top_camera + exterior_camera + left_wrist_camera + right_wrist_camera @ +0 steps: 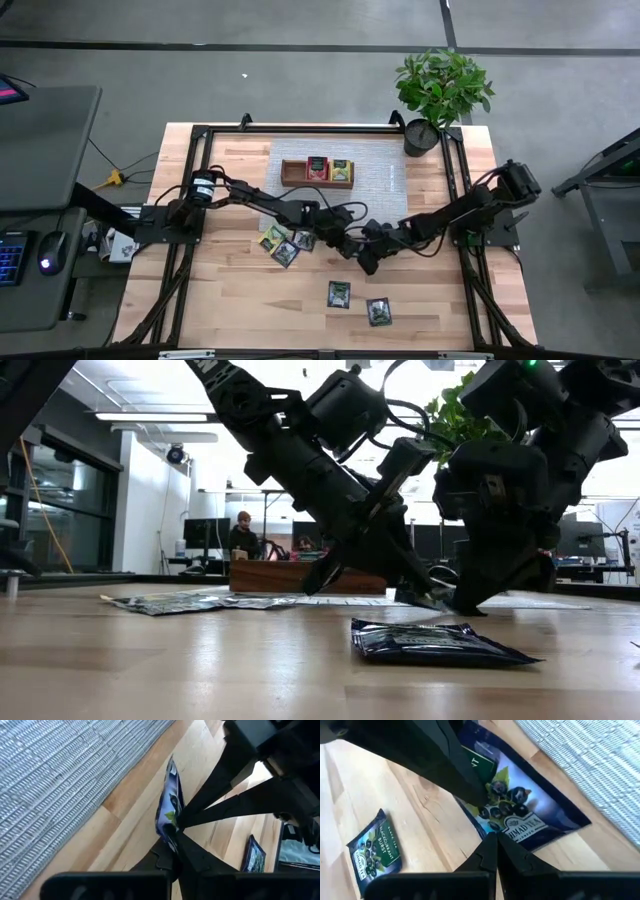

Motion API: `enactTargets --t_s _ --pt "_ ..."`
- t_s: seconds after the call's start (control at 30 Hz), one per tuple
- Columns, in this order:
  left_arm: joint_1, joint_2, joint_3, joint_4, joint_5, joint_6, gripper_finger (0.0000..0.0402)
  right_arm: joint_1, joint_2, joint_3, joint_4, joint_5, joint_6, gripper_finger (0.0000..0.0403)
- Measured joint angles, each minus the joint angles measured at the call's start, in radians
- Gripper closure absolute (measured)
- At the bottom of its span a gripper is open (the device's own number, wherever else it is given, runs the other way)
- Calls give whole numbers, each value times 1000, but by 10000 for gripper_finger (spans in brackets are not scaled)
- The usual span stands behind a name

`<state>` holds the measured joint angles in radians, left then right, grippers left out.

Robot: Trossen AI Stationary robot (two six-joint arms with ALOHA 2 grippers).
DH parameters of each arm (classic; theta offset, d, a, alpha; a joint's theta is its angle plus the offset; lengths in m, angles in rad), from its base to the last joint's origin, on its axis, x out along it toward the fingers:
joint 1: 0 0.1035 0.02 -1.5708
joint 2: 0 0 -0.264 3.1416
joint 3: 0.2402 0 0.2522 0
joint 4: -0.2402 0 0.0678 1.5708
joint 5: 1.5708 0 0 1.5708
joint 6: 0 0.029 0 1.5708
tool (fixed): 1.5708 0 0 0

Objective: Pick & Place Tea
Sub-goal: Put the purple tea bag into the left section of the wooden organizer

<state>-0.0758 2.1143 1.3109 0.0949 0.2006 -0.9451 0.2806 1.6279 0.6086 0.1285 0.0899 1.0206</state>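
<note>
Both hands meet at the middle of the light wooden table (pixel 430 300), just near of the grey woven mat (pixel 385 180). The left hand (pixel 175 827) and the right hand (pixel 492 837) each have their dark fingers pressed together on the same dark blue flat tea packet with a berry picture (pixel 520 815). In the left wrist view this packet (pixel 167 805) is seen edge-on, at the fingertips of both hands. In the low view the two hands touch the table close to each other, to the right of centre.

Other tea packets lie apart from the hands. A dark packet (pixel 339 294) and another dark packet (pixel 378 312) lie on the near part of the table, to the right; one of them shows in the low view as a flat dark pouch (pixel 435 643) in front of the hands. A small group of yellow-green and dark packets (pixel 281 243) lies left of the hands, under the left arm.

The brown wooden tray (pixel 294 172) sits on the mat at the far side. It holds a red packet (pixel 317 167) in the middle compartment and a yellow-green packet (pixel 341 170) in the right one; the left compartment shows only wood.
</note>
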Motion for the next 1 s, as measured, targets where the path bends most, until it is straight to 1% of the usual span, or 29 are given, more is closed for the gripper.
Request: enactTargets --t_s 0.13,0.33,0.47,0.6,0.7,0.77,0.8,0.87,0.9,1.0 --pt "0 0 1 -16 25 29 400 0 -72 1 -53 12 0 403" --pt "14 0 1 -24 65 97 401 1 -256 1 -258 6 25 403" --pt "51 -10 1 -39 135 228 401 1 -408 2 -401 20 30 403" --pt "94 -104 4 -127 214 400 401 1 -551 2 -496 67 30 403" --pt "125 -208 2 -296 240 545 401 1 -630 2 -536 103 30 403" --pt "149 -262 36 -430 231 654 401 1 -666 2 -553 129 29 403" --pt "162 -293 53 -528 216 718 401 1 -677 2 -558 143 28 403" --pt "193 -345 117 -756 148 852 401 1 -691 2 -562 167 27 403" --pt "208 -356 161 -842 92 919 402 1 -693 2 -564 173 27 403" --pt "255 -361 303 -1178 -120 1101 401 1 -691 3 -565 181 27 403"
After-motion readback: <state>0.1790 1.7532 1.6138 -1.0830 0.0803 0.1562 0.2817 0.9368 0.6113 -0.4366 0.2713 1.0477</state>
